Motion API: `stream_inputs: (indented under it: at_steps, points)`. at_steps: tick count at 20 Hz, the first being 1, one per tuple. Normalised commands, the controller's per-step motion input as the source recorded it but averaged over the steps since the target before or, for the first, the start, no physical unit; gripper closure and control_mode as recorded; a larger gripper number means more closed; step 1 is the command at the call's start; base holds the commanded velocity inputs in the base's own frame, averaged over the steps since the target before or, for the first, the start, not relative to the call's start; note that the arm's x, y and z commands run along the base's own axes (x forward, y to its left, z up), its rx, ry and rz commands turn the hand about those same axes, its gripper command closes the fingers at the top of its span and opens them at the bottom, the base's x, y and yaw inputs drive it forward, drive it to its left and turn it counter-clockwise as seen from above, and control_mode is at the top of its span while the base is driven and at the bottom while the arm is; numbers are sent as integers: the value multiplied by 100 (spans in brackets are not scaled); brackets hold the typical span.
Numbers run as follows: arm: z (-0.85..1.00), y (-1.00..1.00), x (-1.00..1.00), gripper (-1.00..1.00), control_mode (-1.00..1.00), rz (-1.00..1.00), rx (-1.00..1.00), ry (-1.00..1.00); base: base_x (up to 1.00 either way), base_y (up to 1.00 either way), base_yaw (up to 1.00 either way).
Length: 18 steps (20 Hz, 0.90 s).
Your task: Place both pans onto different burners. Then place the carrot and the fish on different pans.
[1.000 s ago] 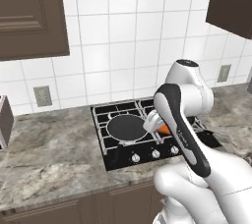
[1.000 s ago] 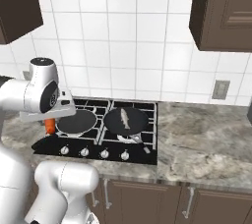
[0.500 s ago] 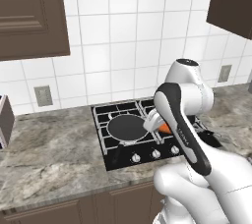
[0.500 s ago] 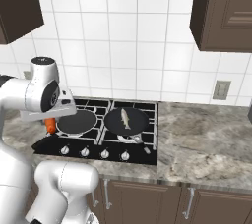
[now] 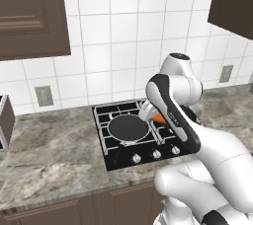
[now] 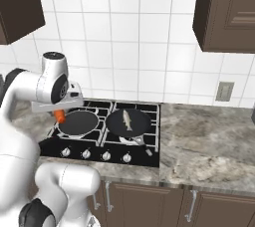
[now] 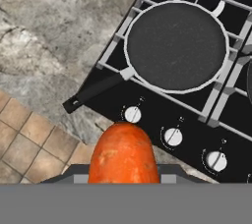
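Both pans sit on front burners, fish [image 6: 128, 120] already in the right pan [image 6: 127, 123]. Jaws pinch the carrot [image 7: 123, 155] short of the empty left pan [image 7: 175, 46]; just the carry over it and the drop left.

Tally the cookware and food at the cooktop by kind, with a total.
Pans: 2, the empty pan and the pan with the fish
Fish: 1, the fish
Carrots: 1, the carrot, held in the tool
Total: 4
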Motion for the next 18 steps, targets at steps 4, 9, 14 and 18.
stream_inputs:
  at_steps: [4,9,14,18]
  points:
    - [0,7,68,100,-100,0,0,0,0,0,0]
    - [-4,10,74,100,-100,0,0,0,0,0,0]
    - [-23,2,68,100,-100,0,0,0,0,0,0]
    - [-41,1,66,100,-100,0,0,0,0,0,0]
